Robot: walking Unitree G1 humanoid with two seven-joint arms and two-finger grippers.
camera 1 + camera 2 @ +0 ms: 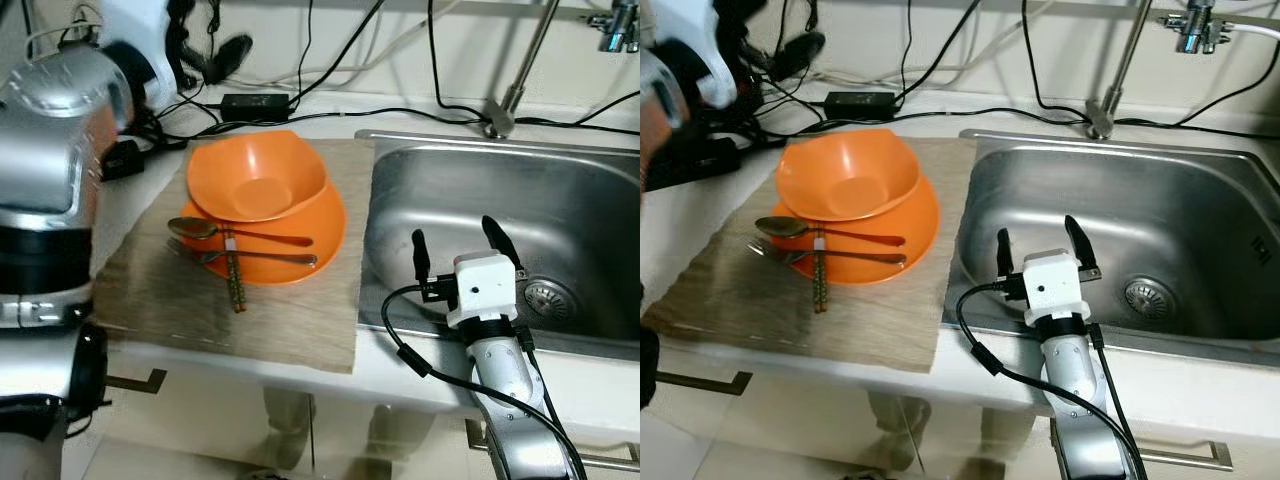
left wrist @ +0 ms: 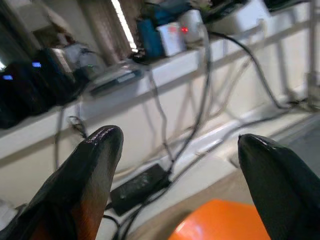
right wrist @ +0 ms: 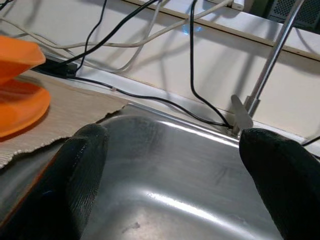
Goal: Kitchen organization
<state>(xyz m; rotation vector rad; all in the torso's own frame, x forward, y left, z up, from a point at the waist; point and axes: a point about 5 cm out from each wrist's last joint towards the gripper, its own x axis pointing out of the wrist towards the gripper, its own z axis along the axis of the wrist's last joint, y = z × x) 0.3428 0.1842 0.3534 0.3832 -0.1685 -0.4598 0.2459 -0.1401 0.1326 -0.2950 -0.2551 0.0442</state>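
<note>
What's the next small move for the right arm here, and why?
Probably swing the right gripper left toward the orange bowl. It hovers open over the sink near the front rim, holding nothing, while the bowl sits on an orange plate with a spoon, fork and chopsticks on the mat. The left gripper is open, behind the bowl.

An orange bowl [image 1: 258, 177] sits upright on an orange plate [image 1: 318, 236], shifted toward the plate's 11 o'clock edge. A spoon [image 1: 222, 232], a fork [image 1: 246, 257] and a pair of brown chopsticks [image 1: 233, 269] lie across the plate's 7 o'clock rim, the chopsticks pointing toward 6 o'clock.
</note>
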